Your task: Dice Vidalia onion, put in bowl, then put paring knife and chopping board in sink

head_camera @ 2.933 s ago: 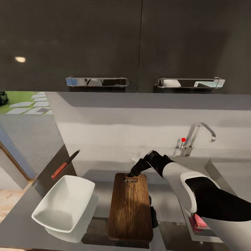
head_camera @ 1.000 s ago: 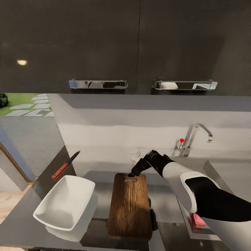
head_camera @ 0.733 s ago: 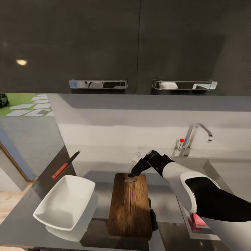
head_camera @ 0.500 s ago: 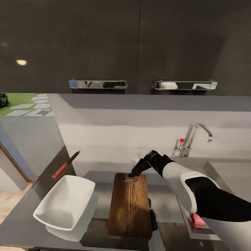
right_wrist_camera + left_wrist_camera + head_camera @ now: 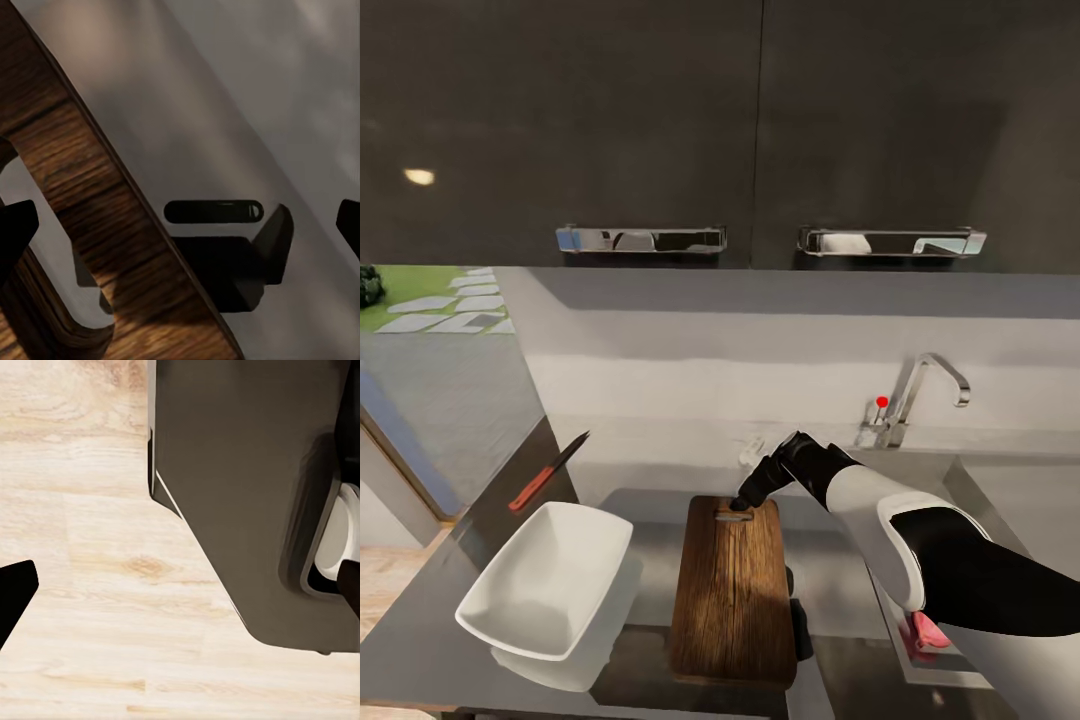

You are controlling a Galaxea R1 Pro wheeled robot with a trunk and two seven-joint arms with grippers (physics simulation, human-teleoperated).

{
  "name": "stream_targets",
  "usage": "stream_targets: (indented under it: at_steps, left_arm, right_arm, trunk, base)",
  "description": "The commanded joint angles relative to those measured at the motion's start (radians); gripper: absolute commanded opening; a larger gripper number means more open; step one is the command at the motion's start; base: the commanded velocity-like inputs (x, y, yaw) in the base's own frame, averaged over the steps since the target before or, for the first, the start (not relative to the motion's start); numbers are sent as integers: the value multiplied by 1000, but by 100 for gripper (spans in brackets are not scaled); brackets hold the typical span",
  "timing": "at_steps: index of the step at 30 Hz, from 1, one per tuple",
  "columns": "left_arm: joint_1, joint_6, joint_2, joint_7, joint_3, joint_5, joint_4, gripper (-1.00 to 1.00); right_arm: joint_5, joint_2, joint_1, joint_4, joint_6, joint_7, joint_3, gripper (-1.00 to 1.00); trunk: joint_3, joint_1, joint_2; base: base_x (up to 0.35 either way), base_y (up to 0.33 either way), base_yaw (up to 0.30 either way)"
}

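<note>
Nothing much has been moved lately: the right gripper (image 5: 740, 500) is still parked, jaws apart, over the chopping board (image 5: 733, 590) handle hole, board not grabbed yet.

dark wall cabinets (image 5: 760, 120) with chrome handles (image 5: 641, 239) above a pale backsplash (image 5: 760, 360); light wood floor (image 5: 82, 585).

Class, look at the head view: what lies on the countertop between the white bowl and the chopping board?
Nothing: in the head view a bare strip of glossy countertop separates the bowl from the chopping board.
</note>
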Motion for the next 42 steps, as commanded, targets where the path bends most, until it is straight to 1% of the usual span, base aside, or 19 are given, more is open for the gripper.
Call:
stream_targets:
  at_steps: [1,34,41,42]
  left_arm:
    - [-1,-5,0,-4,5,1,2,100]
    - [-1,-5,1,-4,5,1,2,100]
    - [-1,-5,2,-4,5,1,2,100]
    - [-1,-5,2,-4,5,2,2,100]
  right_arm:
    - [-6,0,0,-2,7,4,8,100]
    - [-7,0,-1,4,7,4,8,100]
    - [-7,0,0,4,6,5,7,100]
    - [-7,0,0,4,5,6,7,-100]
  trunk:
    - [-2,0,-1]
    - [-30,0,-1]
    - [-32,0,-1]
    - [-32,0,-1]
  base:
    - [0,0,0]
    - [0,0,0]
    - [0,0,0]
    - [0,0,0]
